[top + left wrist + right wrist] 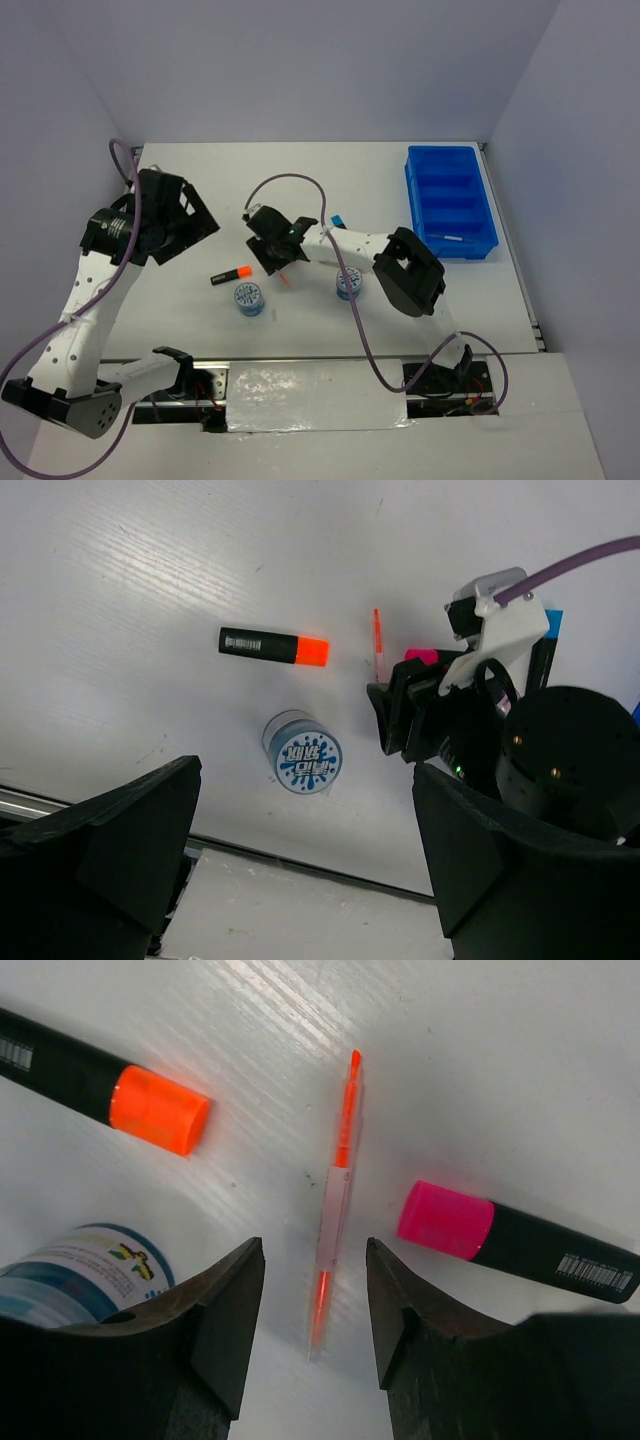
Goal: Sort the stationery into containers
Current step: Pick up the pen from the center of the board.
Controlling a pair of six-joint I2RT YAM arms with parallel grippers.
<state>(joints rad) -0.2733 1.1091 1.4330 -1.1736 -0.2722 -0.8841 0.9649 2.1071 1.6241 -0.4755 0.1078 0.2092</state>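
Two round tubs toward the near edge, left tub (249, 298) and right tub (349, 284), well apart. Between them, a little farther in, thin pen (335, 1200) flat on the table (200, 170). Right gripper (310, 1260) low over it, fingers (225, 1310) narrowly parted on either side, gripping nothing. Orange highlighter (100, 1085) near the pen on the left-edge side, pink highlighter (510, 1238) on the right-edge side. Left gripper (305, 775) above the table toward the left edge, spread wide, empty. Tray (487, 200) in the far right corner.
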